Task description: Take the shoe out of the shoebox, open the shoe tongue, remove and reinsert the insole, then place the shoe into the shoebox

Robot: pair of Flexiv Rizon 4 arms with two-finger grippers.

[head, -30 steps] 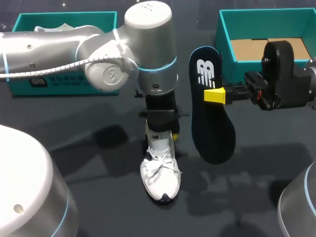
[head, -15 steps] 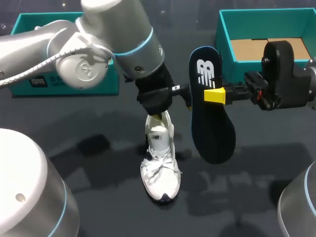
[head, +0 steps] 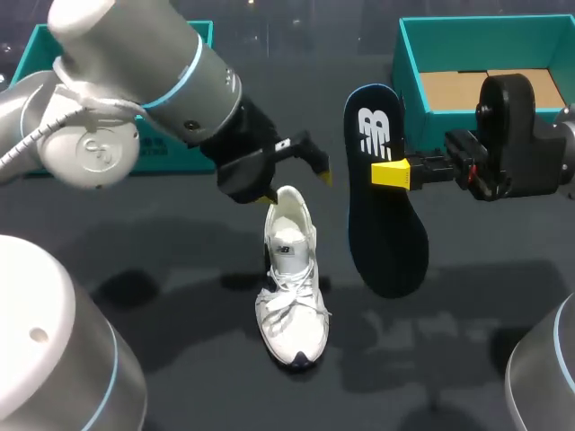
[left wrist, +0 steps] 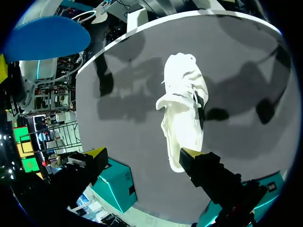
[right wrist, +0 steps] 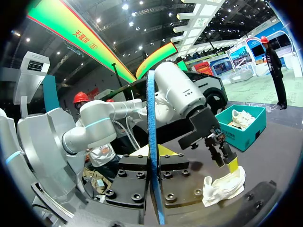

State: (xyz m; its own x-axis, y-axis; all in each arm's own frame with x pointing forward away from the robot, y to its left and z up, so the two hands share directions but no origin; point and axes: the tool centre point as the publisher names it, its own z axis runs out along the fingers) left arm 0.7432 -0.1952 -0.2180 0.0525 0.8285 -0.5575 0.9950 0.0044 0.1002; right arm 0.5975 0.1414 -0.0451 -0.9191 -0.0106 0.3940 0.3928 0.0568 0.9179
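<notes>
Insole clamped mid-length in right jaws, held off the table just beside the shoe, probably staged for reinsertion. Left jaws apart and empty, above the heel, likely to leave the opening clear. Shoe sits upright on the table, long axis front-back, toe toward robot.
</notes>
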